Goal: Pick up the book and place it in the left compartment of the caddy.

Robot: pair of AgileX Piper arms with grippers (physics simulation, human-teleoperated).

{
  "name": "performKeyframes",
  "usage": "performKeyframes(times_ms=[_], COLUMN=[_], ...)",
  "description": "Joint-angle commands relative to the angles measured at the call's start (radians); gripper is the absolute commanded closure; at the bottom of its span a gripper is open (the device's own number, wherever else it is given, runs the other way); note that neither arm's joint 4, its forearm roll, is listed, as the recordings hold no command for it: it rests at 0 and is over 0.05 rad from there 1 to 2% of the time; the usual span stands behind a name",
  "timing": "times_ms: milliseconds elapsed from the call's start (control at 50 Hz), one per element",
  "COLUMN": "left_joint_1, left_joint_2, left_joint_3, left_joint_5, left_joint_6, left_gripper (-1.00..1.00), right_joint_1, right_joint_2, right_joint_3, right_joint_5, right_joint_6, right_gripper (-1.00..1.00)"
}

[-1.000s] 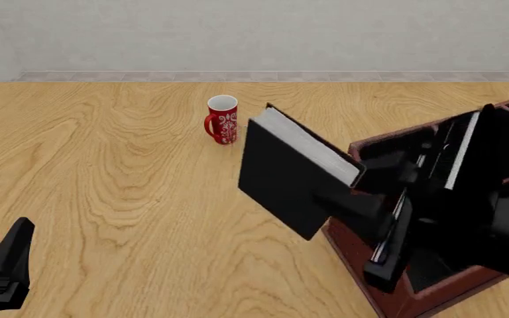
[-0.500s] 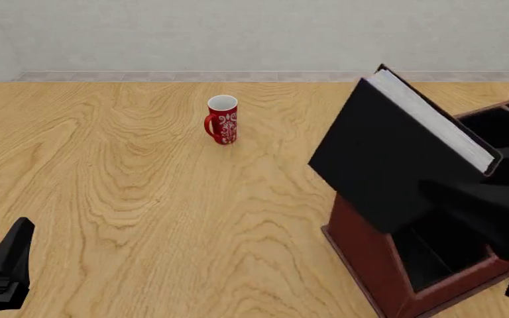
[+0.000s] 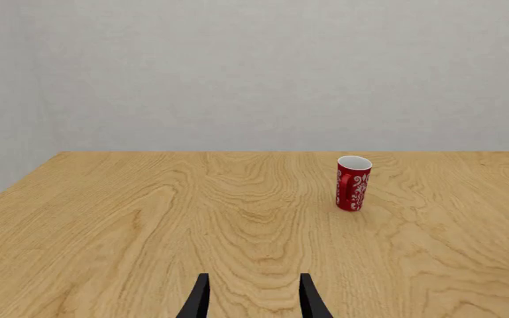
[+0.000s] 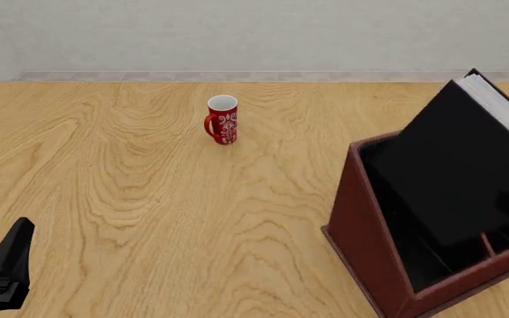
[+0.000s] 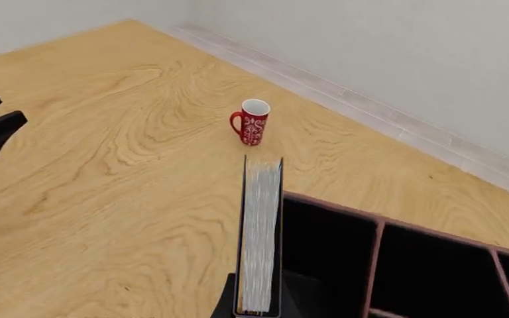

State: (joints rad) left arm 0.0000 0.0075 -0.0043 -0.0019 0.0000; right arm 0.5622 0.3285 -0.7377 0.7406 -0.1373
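Note:
The black book, white page edges up, hangs tilted over the left side of the red-brown caddy. Its lower end merges with the caddy's black interior, so I cannot tell how deep it sits. In the right wrist view my right gripper is shut on the book, one dark finger on each cover. The caddy rim lies just beside the book there. In the front view the right gripper is mostly hidden. Low at the near left, my left gripper is open and holds nothing.
A red patterned mug stands upright on the wooden table, well left of the caddy. A grey wall closes off the table's far edge. Thin dividers split the caddy's inner sections.
The book has travelled right and come down over the caddy's left side. The right arm, seen earlier in the front view, is now mostly hidden. The left gripper and mug stayed put.

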Motion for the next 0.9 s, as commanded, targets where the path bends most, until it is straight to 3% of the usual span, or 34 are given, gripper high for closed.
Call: performKeyframes(times_ms=[20,160,320,600,900], left_joint_1=[0.000,0.000,0.000,0.000,0.000], left_joint_2=[0.000,0.000,0.000,0.000,0.000], left_joint_3=[0.000,0.000,0.000,0.000,0.000], left_joint_5=[0.000,0.000,0.000,0.000,0.000], left_joint_6=[0.000,0.000,0.000,0.000,0.000], left_gripper=[-1.00,-1.00,-1.00,-1.00,-1.00], right_joint_1=[-0.094,-0.153,-0.182,-0.215,-0.238], right_joint_2=[-0.075,-0.127,-0.145,-0.128,-0.025], right_joint_3=[0.016,0.040,0.096,0.205,0.321], right_joint_5=[0.052,0.095,0.081,-0.010,-0.195], right_joint_6=[0.017,0.017,0.014,0.005,-0.016], right_gripper=[1.00,1.00,1.00,1.00,1.00])
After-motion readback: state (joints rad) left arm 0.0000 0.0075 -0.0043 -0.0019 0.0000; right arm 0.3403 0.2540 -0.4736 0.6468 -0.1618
